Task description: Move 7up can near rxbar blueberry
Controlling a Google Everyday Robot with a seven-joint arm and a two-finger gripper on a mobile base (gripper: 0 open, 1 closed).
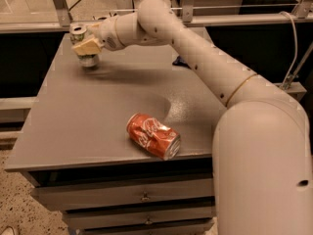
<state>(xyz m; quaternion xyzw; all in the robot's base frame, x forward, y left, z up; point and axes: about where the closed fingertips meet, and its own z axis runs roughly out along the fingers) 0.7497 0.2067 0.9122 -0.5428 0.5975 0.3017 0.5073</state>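
Observation:
The 7up can (86,58), whitish-green with a silver top, stands upright at the far left of the grey table (98,121). My gripper (84,46) is at the can, with a tan finger (89,46) lying across the front of its upper body, closed on it. The can's base is at the table surface. The rxbar blueberry (179,61) shows only as a small dark blue patch at the far middle of the table, mostly hidden behind my arm (195,53).
A dented red cola can (153,135) lies on its side near the table's front edge. Drawers (142,197) sit under the tabletop. A metal rail (234,19) runs behind the table. My arm's large base fills the right foreground.

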